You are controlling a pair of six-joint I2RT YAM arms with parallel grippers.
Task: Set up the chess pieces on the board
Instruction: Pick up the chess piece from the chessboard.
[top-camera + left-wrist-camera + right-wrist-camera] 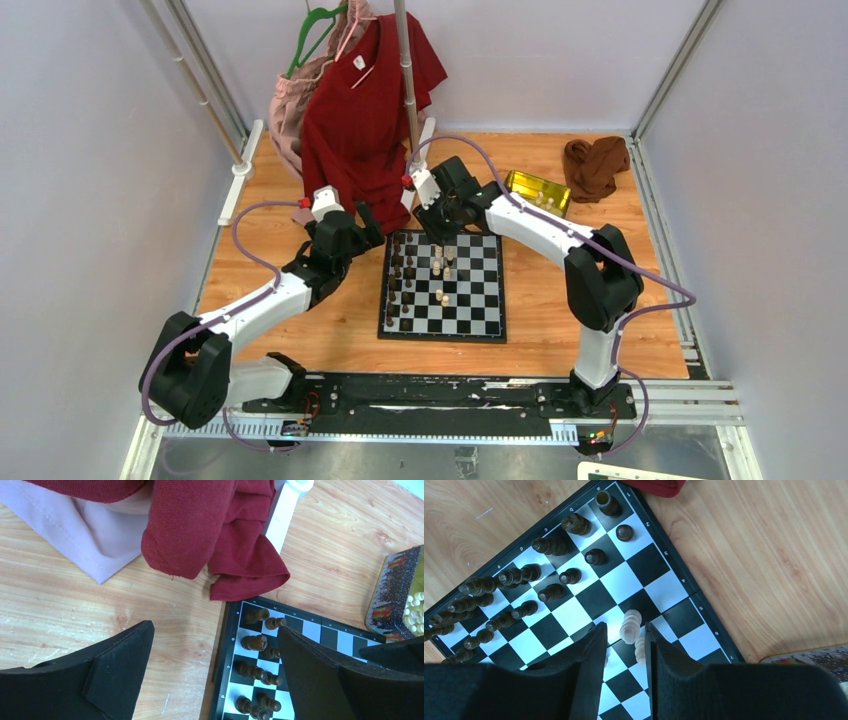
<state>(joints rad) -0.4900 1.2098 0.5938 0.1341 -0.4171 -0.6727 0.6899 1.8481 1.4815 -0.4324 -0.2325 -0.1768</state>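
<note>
Right gripper [626, 626] hovers above a cream piece [630, 622] near the board's [684, 581] far edge

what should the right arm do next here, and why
Probably close the right gripper on the cream piece below its part-open jaws. It stands mid-board, away from any home row, while the dark pieces already line one edge of the board.

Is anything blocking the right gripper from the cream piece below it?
No barrier shows. The right gripper hovers above a cream piece with jaws part open, but a second cream piece stands right beside it under the same gap and could get caught too. The dark pieces stand apart in their rows on the board.
</note>
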